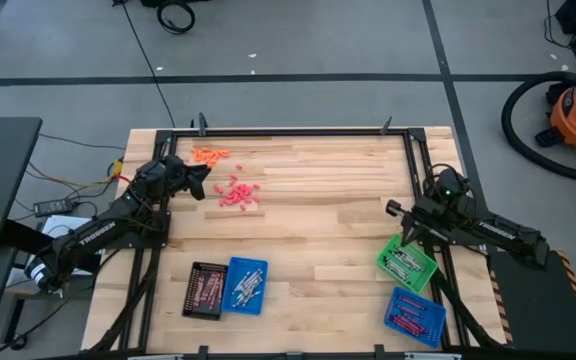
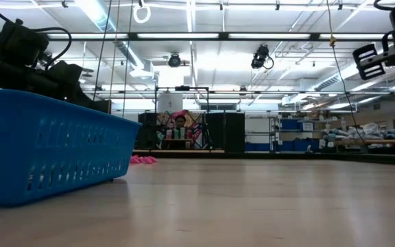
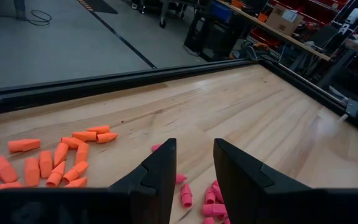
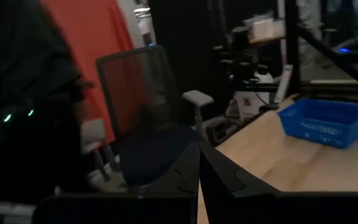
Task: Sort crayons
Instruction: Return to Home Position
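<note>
The pencil-cap erasers are short stubs. An orange heap (image 1: 209, 154) and a red-pink heap (image 1: 238, 193) lie on the table's far left. Both heaps also show in the left wrist view, orange (image 3: 55, 158) and pink (image 3: 210, 202). My left gripper (image 1: 203, 180) (image 3: 194, 165) is open and empty. It hovers just left of the pink heap, between the two heaps. My right gripper (image 1: 396, 210) (image 4: 199, 177) is shut and empty, raised above the table's right side, near the green tray (image 1: 406, 263).
A black tray (image 1: 205, 290) and a blue tray (image 1: 245, 285) with crayons stand at the near left. The green tray and another blue tray (image 1: 415, 315) stand at the near right. A black frame (image 1: 298, 130) borders the table. The middle is bare wood.
</note>
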